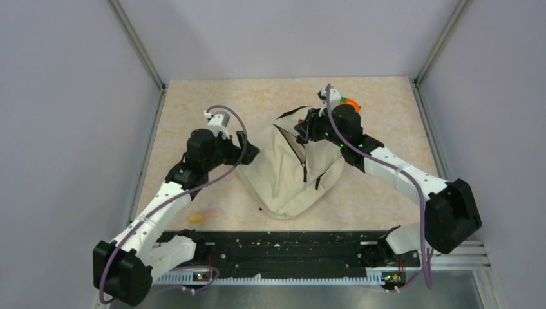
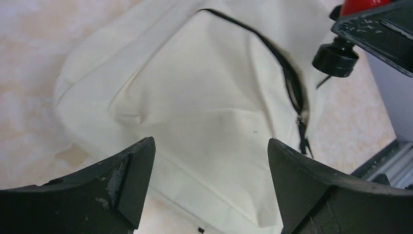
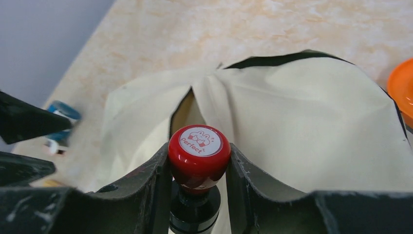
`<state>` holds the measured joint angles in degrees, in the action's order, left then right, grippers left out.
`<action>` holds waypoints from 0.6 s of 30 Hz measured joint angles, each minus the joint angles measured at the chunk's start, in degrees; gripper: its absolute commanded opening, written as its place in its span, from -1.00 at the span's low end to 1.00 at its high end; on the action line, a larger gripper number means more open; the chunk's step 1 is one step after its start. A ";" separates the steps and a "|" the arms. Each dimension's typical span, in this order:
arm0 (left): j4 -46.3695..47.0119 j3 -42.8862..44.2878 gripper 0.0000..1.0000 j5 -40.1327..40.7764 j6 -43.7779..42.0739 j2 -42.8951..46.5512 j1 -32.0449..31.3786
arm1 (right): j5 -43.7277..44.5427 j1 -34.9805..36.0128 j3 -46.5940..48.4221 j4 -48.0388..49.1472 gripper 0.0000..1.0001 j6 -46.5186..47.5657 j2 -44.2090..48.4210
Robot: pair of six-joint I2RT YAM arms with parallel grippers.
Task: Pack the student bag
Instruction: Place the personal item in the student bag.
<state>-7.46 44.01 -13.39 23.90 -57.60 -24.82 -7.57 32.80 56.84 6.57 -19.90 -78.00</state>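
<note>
Just above the student bag (image 1: 290,177), the right gripper (image 3: 198,163) clamped a red-capped stamp (image 3: 199,148) — the left gripper (image 2: 210,163) gaped empty.

On the surface (image 1: 386,116) lies the student bag (image 1: 293,170), left tool (image 1: 248,149) beside its left edge, stamp (image 3: 198,148) in the right tool (image 3: 197,168) above its far end.

Pinching a red stamp (image 3: 199,155) in the right gripper (image 3: 198,163).
Facing the open bag (image 3: 302,126); orange rim (image 3: 402,87) at right edge.
</note>
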 measured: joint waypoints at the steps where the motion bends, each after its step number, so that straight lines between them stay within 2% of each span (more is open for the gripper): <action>1: -0.94 -0.61 0.80 0.17 0.28 0.22 2.14 | 1.14 -0.04 0.31 -0.63 -0.90 0.98 -1.09; 9: -6.64 -3.13 0.81 0.39 1.31 5.35 9.94 | 3.37 -0.07 0.31 -2.05 -0.93 4.39 -5.22; 18: -7.82 -4.90 0.81 0.17 2.99 8.24 13.33 | 2.21 0.09 0.31 3.37 -0.95 5.31 -8.22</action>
<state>-15.29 39.11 -13.21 26.89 -49.36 -11.49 -5.37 32.88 57.14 9.93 -14.59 -86.21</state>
